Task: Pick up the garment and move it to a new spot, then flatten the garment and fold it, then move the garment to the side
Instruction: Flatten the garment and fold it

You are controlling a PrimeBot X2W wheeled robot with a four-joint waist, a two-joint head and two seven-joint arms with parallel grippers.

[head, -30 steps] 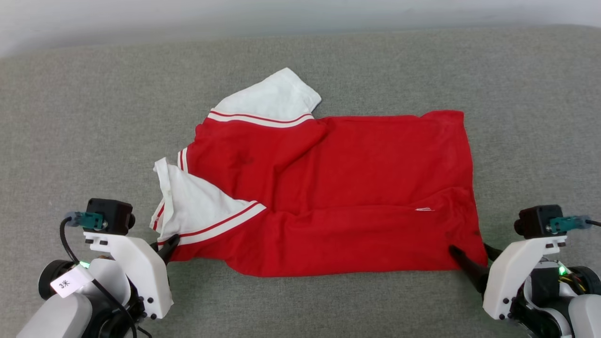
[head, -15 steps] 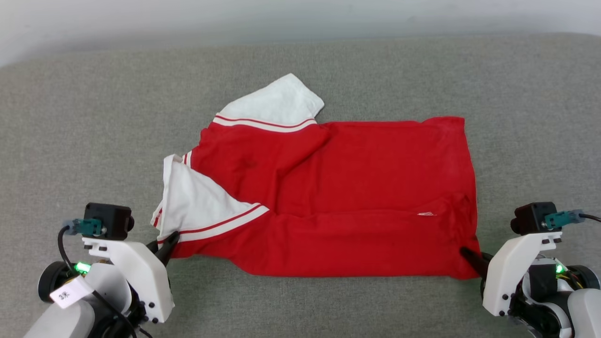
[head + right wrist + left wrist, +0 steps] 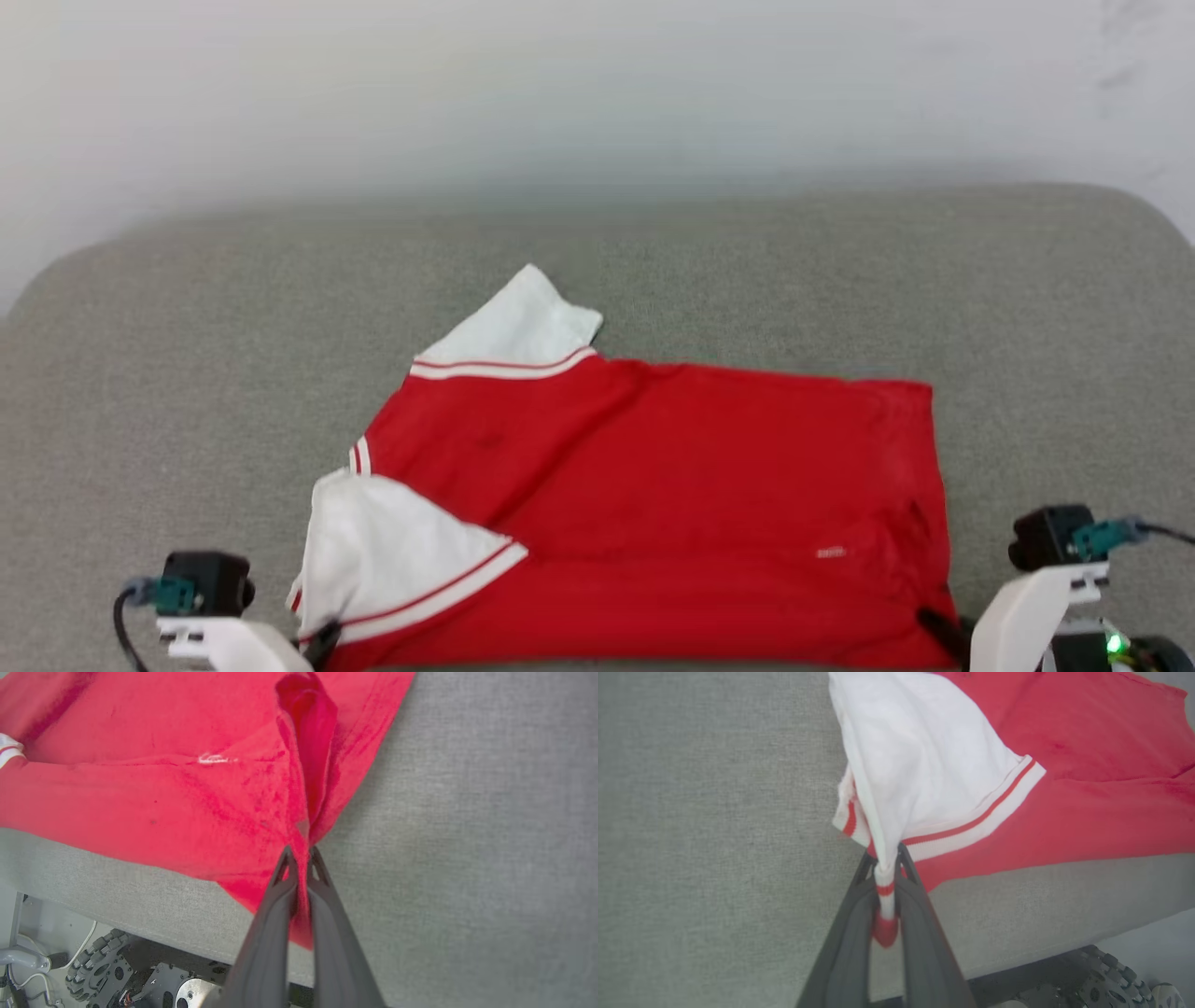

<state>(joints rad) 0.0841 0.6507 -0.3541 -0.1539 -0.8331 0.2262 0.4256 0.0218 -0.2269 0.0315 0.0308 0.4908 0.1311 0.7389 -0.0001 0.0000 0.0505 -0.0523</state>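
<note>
Change: right pincer [image 3: 299, 851] now clamped on jersey [image 3: 672, 485] hem corner, was spread | left pincer [image 3: 887, 851] pinching jersey sleeve trim | already pulling the cloth

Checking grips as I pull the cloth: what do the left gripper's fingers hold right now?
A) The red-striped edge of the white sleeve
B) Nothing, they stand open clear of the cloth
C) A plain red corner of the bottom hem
A: in the left wrist view the left gripper has its fingers closed on the striped edge of the garment at its white sleeve.
</note>
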